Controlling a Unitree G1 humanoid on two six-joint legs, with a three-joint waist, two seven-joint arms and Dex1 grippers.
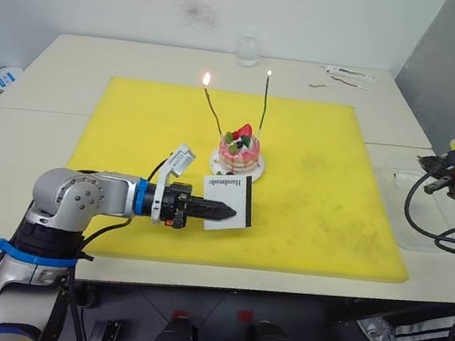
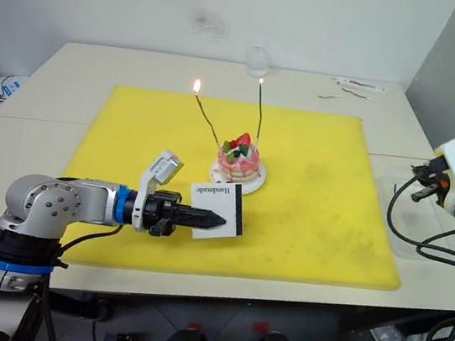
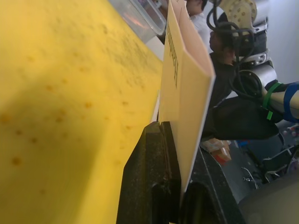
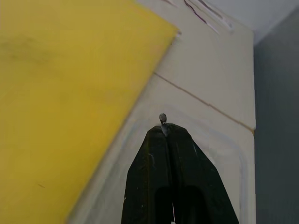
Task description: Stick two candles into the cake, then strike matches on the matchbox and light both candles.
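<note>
Lighting stage is looking nearly finished, judging from the head views: both candles are standing in the cake (image 1: 239, 151) on the yellow mat (image 1: 318, 192), the left candle (image 1: 212, 109) carrying a clear flame, the right candle (image 1: 265, 104) showing a small bright tip that may be burning too. If so, the next move is calling only for setting things down; if not, another strike on the matchbox (image 1: 230, 202).

Left eye view: left gripper (image 1: 226, 213) is reaching in just in front of the cake, holding the matchbox upright, "Handmade" edge uppermost. Right gripper (image 1: 430, 187) is hanging off the mat's right side, above a clear tray (image 1: 399, 213).

Left wrist view: fingers (image 3: 154, 177) are pinching tight on the matchbox's lower edge.

Right wrist view: fingers (image 4: 154, 163) are pressed together, a spent-looking match (image 4: 163, 120) stub poking out from the tips.
</note>
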